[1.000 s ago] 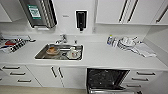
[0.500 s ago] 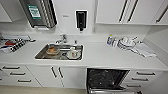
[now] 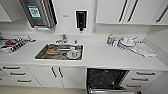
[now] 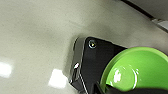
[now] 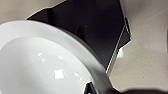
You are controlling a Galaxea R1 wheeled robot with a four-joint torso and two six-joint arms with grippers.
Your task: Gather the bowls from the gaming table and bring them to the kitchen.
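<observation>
A bright lime green bowl hangs above the pale floor in the left wrist view, with my left gripper shut on its rim. In the right wrist view, my right gripper is shut on the edge of a glossy white bowl. Ahead in the head view is the kitchen: a white countertop with an inset steel sink and white cabinets above. The gaming table is out of view.
The sink holds an orange-brown dish and a white cup. A paper-towel dispenser and a soap dispenser hang on the wall. Stacked plates and a cloth lie at the right. An open dishwasher gapes below the counter.
</observation>
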